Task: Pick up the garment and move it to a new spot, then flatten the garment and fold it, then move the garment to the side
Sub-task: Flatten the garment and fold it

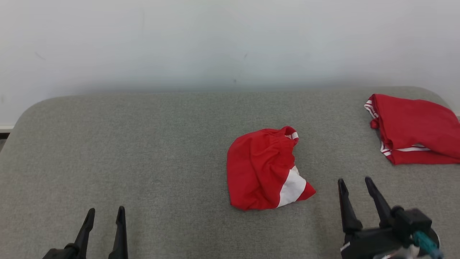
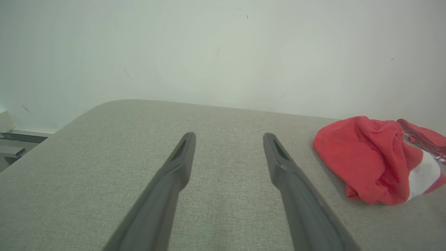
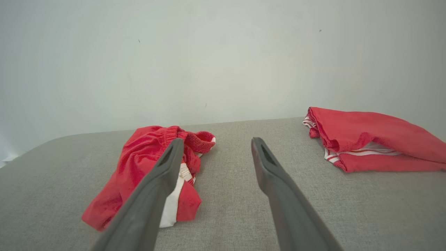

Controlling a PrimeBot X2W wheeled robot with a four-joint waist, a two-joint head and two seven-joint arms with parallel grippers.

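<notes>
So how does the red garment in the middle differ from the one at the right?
The middle garment lies crumpled in a heap; the right garment lies flatter, folded in layers. The middle garment shows a broad white panel; the right garment shows thin white stripes. The middle garment sits central on the grey surface, the right garment near its corner. Both are red with white trim.

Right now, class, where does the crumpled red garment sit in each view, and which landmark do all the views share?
Head view: crumpled red garment, just right of centre on the grey surface.
Left wrist view: far right, right of the left claw.
Right wrist view: left of centre, partly behind the right claw.
Shared landmark: the surface's far edge against the pale wall.
</notes>
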